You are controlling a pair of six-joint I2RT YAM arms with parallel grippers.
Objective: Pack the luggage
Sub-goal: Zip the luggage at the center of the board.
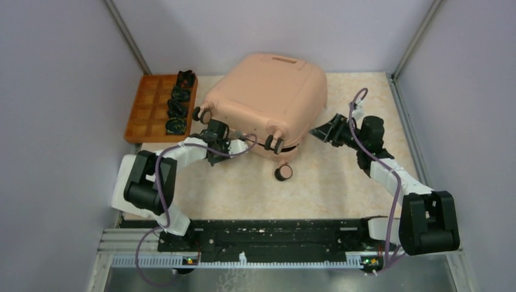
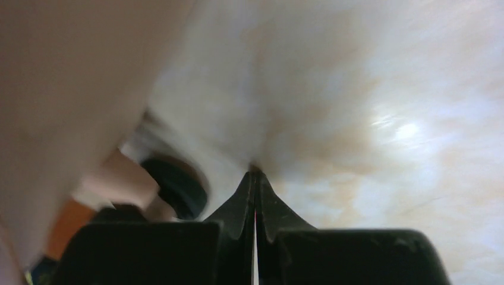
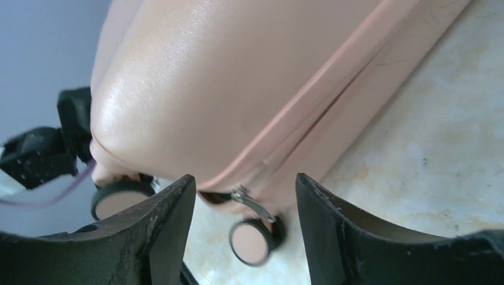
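From above, we've got the luggage (image 1: pixel 268 100) lying flat on the table (image 1: pixel 341 182), its wheels (image 1: pixel 275 145) turned toward the arms. The left gripper (image 1: pixel 245 143) is right up at that wheeled edge, with bare table just beyond its tips. The orange tray (image 1: pixel 141 115) sits right beside the luggage, out past the left wrist. The right gripper (image 1: pixel 316 130) points at the luggage's near right corner, close beside it.

Over to the left wrist: the fingers (image 2: pixel 238 202) are pressed together, closed tight. The pink luggage blurs past on their left, and a black wheel (image 2: pixel 175 187) sits just left of the tips.

Now the right wrist: the jaws stand apart, open. Straight ahead between them we see the luggage's seam, a zipper pull (image 3: pixel 252 205), and a pink-faced wheel (image 3: pixel 252 242) beneath it.
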